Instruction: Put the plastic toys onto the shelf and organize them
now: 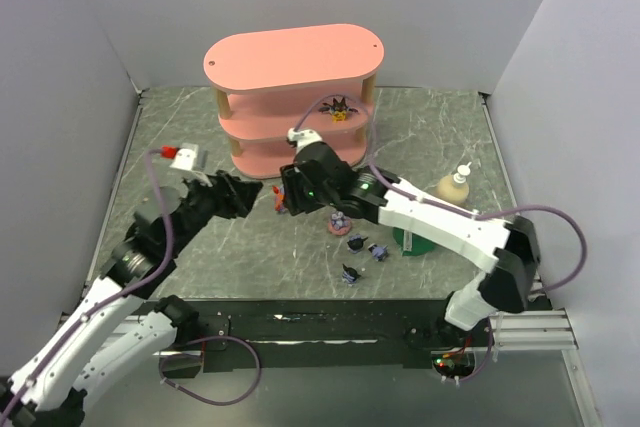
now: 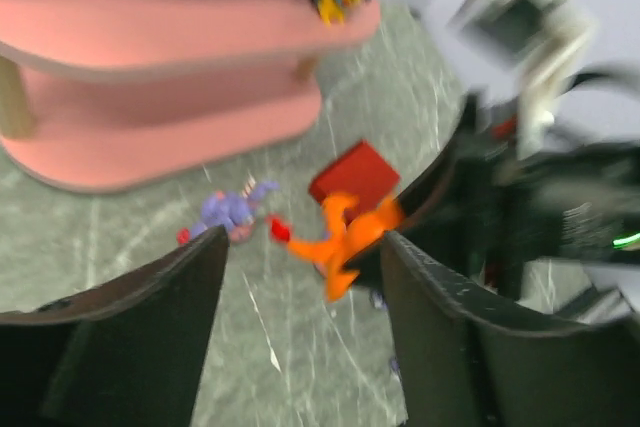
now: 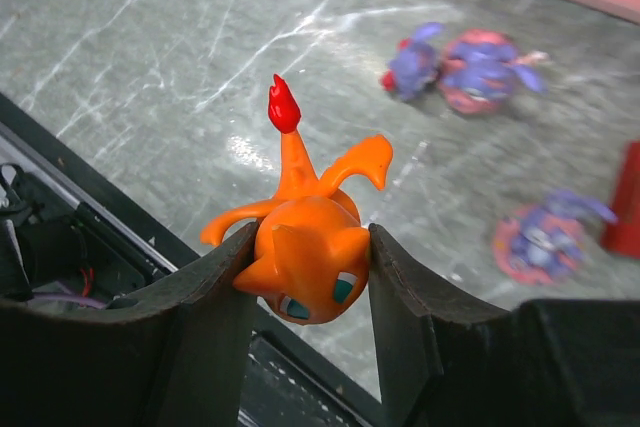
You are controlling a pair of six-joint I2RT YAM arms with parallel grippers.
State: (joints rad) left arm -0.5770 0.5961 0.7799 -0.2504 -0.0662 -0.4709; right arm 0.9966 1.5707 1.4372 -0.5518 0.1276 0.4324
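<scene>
My right gripper (image 3: 310, 237) is shut on the orange figurine (image 3: 312, 257) and holds it by the head above the table; this also shows in the top view (image 1: 276, 196). My left gripper (image 1: 254, 190) is open and empty, right beside it, and the orange figurine (image 2: 345, 232) sits just beyond its fingertips (image 2: 215, 247). The pink shelf (image 1: 293, 57) stands at the back, with the spiky black-and-yellow toy (image 1: 340, 110) on its middle tier. A lilac-pink toy (image 1: 340, 222) and three dark toys (image 1: 357, 241) lie on the table right of the grippers. More lilac-pink toys (image 3: 482, 72) show in the right wrist view.
A flat red box (image 2: 355, 172) lies near the shelf's foot. A green cylinder (image 1: 410, 240) stands partly hidden under the right arm. A tan bottle (image 1: 455, 185) stands at the right. Grey walls enclose the table on three sides.
</scene>
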